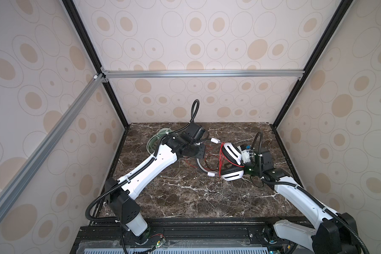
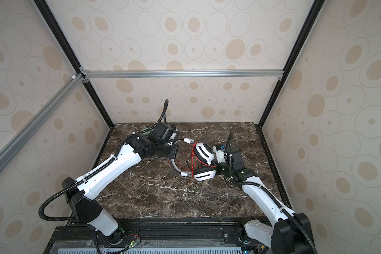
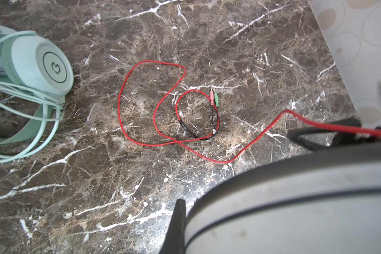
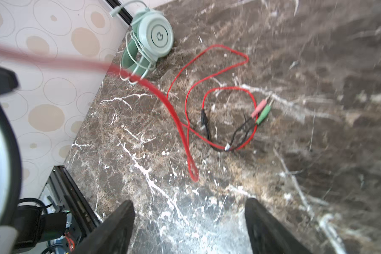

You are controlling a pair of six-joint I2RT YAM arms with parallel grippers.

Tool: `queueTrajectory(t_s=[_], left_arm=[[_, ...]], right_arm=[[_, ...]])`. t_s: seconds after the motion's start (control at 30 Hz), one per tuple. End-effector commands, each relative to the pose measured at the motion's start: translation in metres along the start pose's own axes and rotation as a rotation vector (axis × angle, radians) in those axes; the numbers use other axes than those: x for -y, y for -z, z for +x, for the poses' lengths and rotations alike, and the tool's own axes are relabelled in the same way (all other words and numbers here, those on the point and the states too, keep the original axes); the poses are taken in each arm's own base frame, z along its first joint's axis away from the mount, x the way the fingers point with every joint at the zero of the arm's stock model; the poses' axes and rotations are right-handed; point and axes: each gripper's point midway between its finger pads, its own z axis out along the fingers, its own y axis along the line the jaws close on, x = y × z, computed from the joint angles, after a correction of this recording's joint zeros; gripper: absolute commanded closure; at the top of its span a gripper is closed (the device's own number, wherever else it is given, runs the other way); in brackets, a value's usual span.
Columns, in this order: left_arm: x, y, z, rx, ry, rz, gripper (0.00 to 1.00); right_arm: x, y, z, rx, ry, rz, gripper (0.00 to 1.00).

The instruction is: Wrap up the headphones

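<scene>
The white-and-black headphones point(image 1: 231, 151) point(image 2: 204, 151) hang in the air above mid-table with their cups toward the right. My left gripper point(image 1: 201, 154) point(image 3: 185, 211) is shut on their grey headband point(image 3: 295, 209); one finger shows against it, the other is hidden. Their thin red cable point(image 3: 158, 62) point(image 4: 150, 84) lies in loose loops on the marble and ends in pink and green plugs point(image 3: 214, 100) point(image 4: 262, 111). My right gripper point(image 1: 243, 159) point(image 4: 189, 211) is open beside the cups, with only bare table between its fingers. The mint green headphones point(image 1: 156, 140) point(image 3: 37, 66) point(image 4: 156, 37) lie at the back left, with their pale cable around them.
The marble table point(image 1: 185, 198) is closed in by patterned walls point(image 1: 207, 103) at the back and on both sides. A black rail point(image 1: 185, 228) runs along the front edge. My left arm point(image 1: 150, 167) hides part of the mint pair in both top views.
</scene>
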Motion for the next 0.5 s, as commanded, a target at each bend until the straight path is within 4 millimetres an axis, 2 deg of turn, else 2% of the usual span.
queueTrajectory(t_s=[0.0,0.17,0.27,0.37,0.47], left_arm=[[-0.011,0.020,-0.028,0.088,0.133,-0.023,1.00],[-0.011,0.026,-0.030,0.097,0.186,-0.004,1.00],[-0.007,0.033,-0.035,0.111,0.202,0.020,1.00],[-0.001,0.042,-0.044,0.134,0.203,0.046,1.00],[-0.001,0.054,-0.058,0.168,0.186,0.033,1.00]], right_arm=[[-0.008,-0.001,0.010,-0.016,-0.047,-0.064,0.19],[-0.011,-0.007,0.024,-0.006,-0.066,-0.133,0.19],[-0.008,-0.013,0.024,0.015,-0.045,-0.144,0.20],[0.003,-0.019,0.024,0.008,-0.043,-0.094,0.20],[0.003,-0.026,0.023,0.019,-0.059,-0.119,0.20]])
